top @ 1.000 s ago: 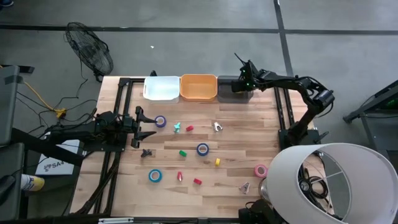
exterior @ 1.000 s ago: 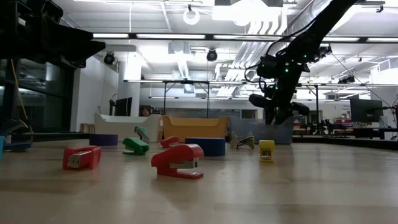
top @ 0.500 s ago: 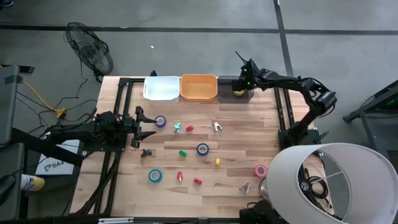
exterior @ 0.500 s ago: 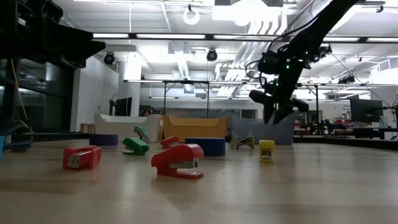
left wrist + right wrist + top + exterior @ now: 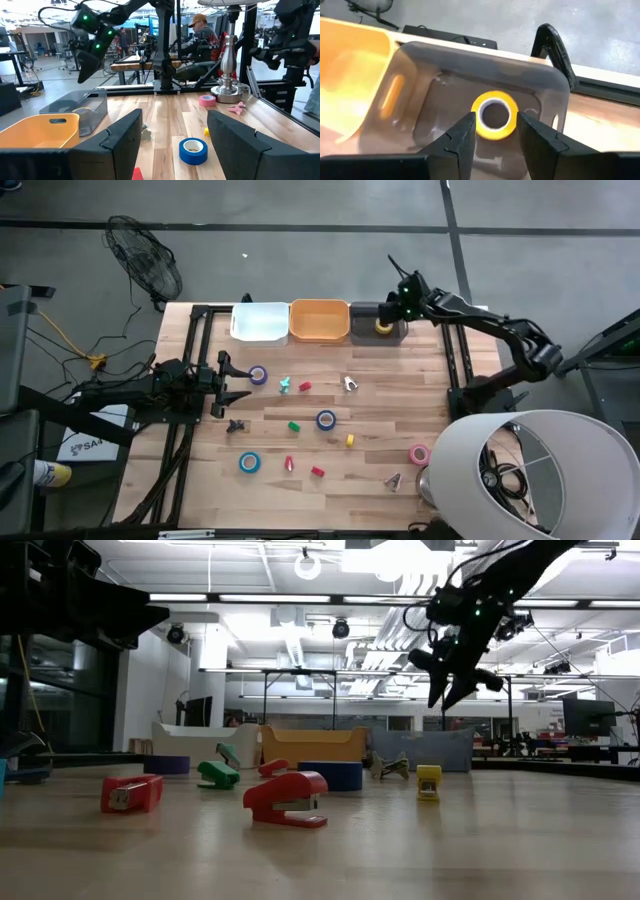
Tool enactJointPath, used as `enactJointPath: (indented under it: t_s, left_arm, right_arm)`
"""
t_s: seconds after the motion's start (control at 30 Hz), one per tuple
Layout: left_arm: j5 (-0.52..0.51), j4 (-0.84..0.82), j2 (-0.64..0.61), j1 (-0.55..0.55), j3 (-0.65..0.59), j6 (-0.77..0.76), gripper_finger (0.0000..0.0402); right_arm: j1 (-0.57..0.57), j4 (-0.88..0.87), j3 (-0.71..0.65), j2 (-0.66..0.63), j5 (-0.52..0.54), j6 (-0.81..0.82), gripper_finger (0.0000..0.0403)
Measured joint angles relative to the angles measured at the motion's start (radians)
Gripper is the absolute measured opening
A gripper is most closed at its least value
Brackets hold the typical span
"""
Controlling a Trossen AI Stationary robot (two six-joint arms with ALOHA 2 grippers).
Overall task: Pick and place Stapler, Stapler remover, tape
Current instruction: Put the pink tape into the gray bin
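Observation:
My right gripper (image 5: pixel 405 290) (image 5: pixel 448 692) hangs open above the grey bin (image 5: pixel 368 314); it touches nothing. In the right wrist view its fingers frame a yellow tape roll (image 5: pixel 494 114) that lies flat on the floor of the grey bin (image 5: pixel 445 95). My left gripper (image 5: pixel 236 383) (image 5: pixel 172 135) waits open at the table's left side. On the table lie the purple tape (image 5: pixel 258 375), blue tape (image 5: pixel 326 419), light blue tape (image 5: pixel 249 463) and pink tape (image 5: pixel 419 453). Small staplers such as the green one (image 5: pixel 294 425) and removers such as the teal one (image 5: pixel 285 384) lie there too.
A white bin (image 5: pixel 259 321) and an orange bin (image 5: pixel 319 320) stand next to the grey one along the far edge. A lamp with a large white shade (image 5: pixel 530 475) fills the near right corner. Bare wood lies between the bins and the scattered items.
My right gripper has risen from down at the grey bin to well above it. The yellow tape, not seen a second ago, now lies in the grey bin.

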Motion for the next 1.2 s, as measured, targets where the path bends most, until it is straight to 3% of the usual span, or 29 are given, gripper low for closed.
enactJointPath:
  t_s: [0.33,0.57,1.2]
  left_arm:
    - [0.0,0.0,0.0,0.0,0.0,0.0,0.0221]
    - [0.0,0.0,0.0,0.0,0.0,0.0,0.0221]
    - [0.0,0.0,0.0,0.0,0.0,0.0,0.0221]
  right_arm:
    - [0.103,-0.172,0.0,-0.11,-0.004,-0.003,0.0134]
    - [0.212,-0.271,0.0,-0.12,-0.008,0.013,0.0134]
    - [0.566,-0.503,0.0,-0.12,-0.006,0.25,0.0134]
